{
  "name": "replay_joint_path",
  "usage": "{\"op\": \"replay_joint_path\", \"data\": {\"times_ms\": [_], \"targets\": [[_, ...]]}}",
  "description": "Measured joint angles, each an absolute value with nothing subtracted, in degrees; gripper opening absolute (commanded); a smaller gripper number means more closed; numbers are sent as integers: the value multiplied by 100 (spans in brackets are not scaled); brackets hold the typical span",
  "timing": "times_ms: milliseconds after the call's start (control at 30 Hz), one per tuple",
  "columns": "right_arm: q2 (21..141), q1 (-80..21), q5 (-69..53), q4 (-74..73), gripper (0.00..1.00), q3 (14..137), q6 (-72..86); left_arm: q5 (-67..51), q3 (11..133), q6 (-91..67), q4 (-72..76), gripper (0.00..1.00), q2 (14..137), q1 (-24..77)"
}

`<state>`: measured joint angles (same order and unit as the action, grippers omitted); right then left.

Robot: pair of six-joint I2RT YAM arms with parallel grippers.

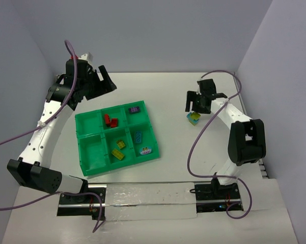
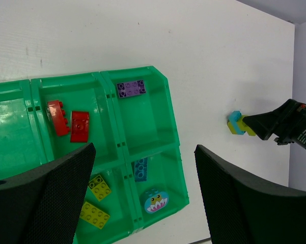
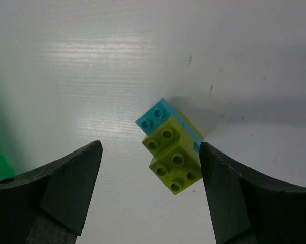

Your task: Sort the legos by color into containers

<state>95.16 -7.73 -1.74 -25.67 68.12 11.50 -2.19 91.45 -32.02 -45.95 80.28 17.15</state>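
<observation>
Our right gripper (image 3: pixel 150 147) hangs wide open over the white table (image 1: pixel 158 91), holding nothing. A small stack of studded plastic bricks (image 3: pixel 170 152), yellow-green on light blue, lies on the table between its two fingers, well to the right of the bright green plastic tray (image 1: pixel 79 123). The stack sits very close to one finger; we cannot tell if they touch.

Our left gripper (image 1: pixel 106 79) is also spread wide and empty, held up behind the tray's far left corner.

In the tray's far row, the middle compartment holds two red bricks (image 2: pixel 68 122) and the right one a flat purple brick (image 2: pixel 131 89). In the near row, the middle compartment holds two yellow-green bricks (image 2: pixel 96 201). The right one holds a blue brick (image 2: pixel 139 169) and a rounded light blue piece with a printed face (image 2: pixel 155 200).
</observation>
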Motion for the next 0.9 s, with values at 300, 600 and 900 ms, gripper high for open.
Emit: {"op": "replay_joint_path", "data": {"times_ms": [300,600,900], "targets": [[9321,-773,-475,-2503,75,6514,1224,-344,9131,-3188,-4589,86,8039,1715],[8987,-809,-715,-2480,78,6364,1283,-481,9061,-3185,-4562,86,8070,1715],[8707,-849,-610,-2491,80,6195,1527,-585,9341,-3181,-4612,86,8770,2512]]}}
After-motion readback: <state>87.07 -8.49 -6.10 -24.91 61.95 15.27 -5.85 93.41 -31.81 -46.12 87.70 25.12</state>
